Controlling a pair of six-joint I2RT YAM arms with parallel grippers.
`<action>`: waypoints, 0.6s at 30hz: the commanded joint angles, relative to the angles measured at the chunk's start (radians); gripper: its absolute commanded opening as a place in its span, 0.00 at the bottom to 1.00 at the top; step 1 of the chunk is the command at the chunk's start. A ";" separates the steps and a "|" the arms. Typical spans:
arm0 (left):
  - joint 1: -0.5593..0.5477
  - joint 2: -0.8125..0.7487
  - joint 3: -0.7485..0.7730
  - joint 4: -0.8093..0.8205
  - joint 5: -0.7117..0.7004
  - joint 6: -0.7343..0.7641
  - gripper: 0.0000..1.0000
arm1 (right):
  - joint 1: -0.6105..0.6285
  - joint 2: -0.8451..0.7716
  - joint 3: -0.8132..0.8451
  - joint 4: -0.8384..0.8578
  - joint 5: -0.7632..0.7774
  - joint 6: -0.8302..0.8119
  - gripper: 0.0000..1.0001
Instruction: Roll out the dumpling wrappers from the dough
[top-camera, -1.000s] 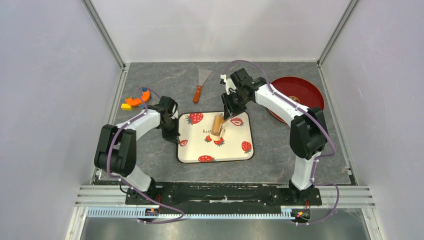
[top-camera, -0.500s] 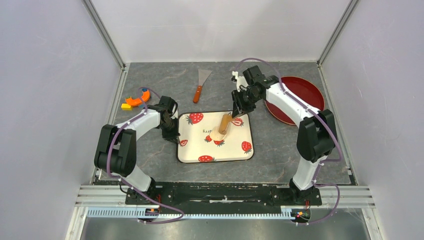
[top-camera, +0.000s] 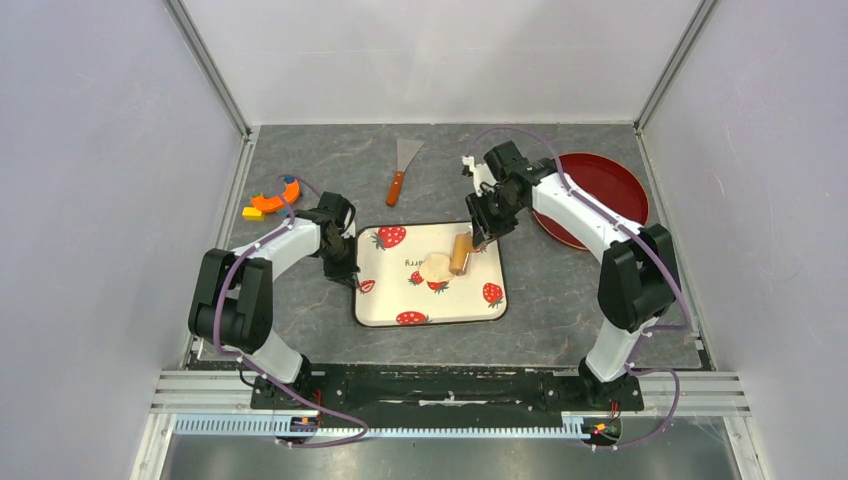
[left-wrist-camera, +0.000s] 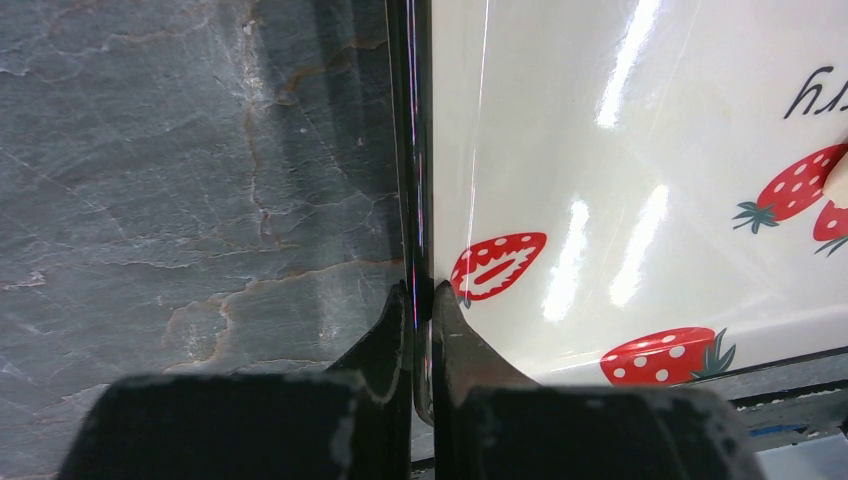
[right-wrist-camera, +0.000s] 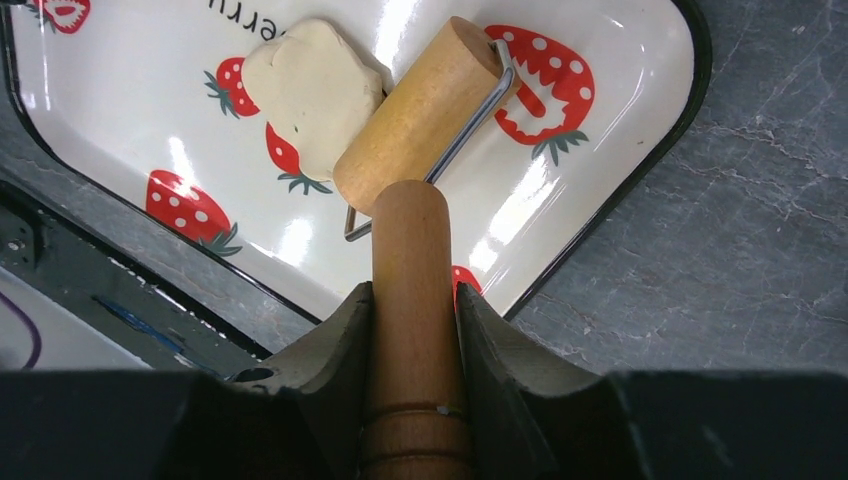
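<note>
A flattened pale dough wrapper (top-camera: 436, 266) lies near the middle of the strawberry-print tray (top-camera: 470, 303); it also shows in the right wrist view (right-wrist-camera: 310, 92). My right gripper (top-camera: 483, 231) is shut on the wooden handle (right-wrist-camera: 412, 270) of the roller; its tan cylinder (top-camera: 460, 252) rests on the tray against the wrapper's right edge, as the right wrist view (right-wrist-camera: 420, 110) shows. My left gripper (top-camera: 348, 270) is shut on the tray's left rim (left-wrist-camera: 421, 260). No separate dough lump shows.
A scraper with a red-brown handle (top-camera: 400, 175) lies behind the tray. A dark red plate (top-camera: 600, 185) sits at the back right, partly under the right arm. Orange and yellow pieces (top-camera: 268, 203) lie at the left.
My right gripper has drawn the roller off the dough to the right, leaving the flattened wrapper uncovered. The left arm has not moved.
</note>
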 joint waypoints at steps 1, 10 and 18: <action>-0.007 0.001 0.033 -0.022 -0.034 0.082 0.02 | 0.068 0.003 0.006 -0.063 0.159 -0.039 0.00; -0.007 -0.002 0.031 -0.022 -0.033 0.081 0.02 | 0.074 -0.016 0.187 -0.128 0.263 -0.020 0.00; -0.008 -0.002 0.036 -0.029 -0.038 0.084 0.02 | 0.086 0.039 0.390 -0.185 0.167 -0.009 0.00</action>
